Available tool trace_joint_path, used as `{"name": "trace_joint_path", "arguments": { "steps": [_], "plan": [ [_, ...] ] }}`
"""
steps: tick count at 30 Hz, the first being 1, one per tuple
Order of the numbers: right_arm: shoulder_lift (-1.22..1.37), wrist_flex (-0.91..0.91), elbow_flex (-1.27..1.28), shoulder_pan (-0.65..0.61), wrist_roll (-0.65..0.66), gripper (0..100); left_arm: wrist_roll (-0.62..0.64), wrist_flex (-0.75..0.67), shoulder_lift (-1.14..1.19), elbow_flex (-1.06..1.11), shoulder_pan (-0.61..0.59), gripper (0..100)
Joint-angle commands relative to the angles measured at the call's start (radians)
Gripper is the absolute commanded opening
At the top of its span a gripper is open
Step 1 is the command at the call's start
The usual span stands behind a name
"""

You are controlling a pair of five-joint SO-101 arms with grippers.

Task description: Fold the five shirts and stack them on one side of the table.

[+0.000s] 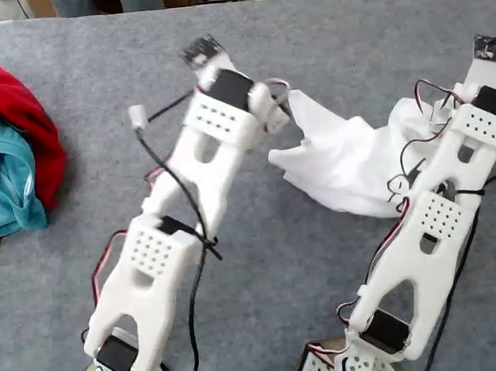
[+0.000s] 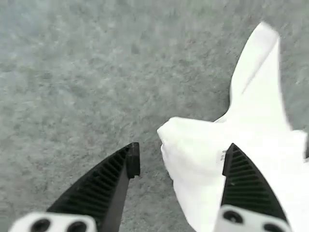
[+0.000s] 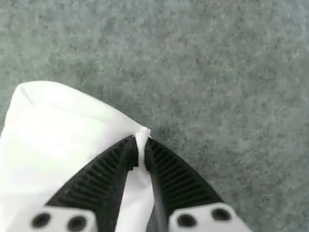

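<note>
Nearest the robot's bases, the flat grey felt table (image 1: 281, 261) runs under both white arms; further out, right of centre, a crumpled white cloth shirt (image 1: 350, 163) lies between them; the right gripper (image 3: 140, 147) is pinched closed on a small fold at its edge; the left gripper (image 2: 182, 154) hangs with jaws spread wide over another corner; well apart, at the left edge, a bunched red cloth shirt (image 1: 6, 102) lies with a teal cloth shirt (image 1: 9, 189) against it.

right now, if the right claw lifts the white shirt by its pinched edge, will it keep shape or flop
Probably flops: the white shirt lies crumpled in soft folds. Likely light, since the right claw grips only a thin edge.
</note>
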Motion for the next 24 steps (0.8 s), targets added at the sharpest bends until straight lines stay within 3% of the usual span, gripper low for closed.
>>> {"name": "trace_joint_path", "arguments": {
  "steps": [1, 24],
  "plan": [
    [-0.005, -0.025, -0.041, -0.028, -0.009, 1.5, 0.011, 0.008, 0.034, -0.068, 0.025, 28],
    [-0.002, -0.040, -0.039, -0.032, -0.008, 1.5, 0.034, -0.144, 0.164, -0.067, 0.048, 23]
  ]
}}
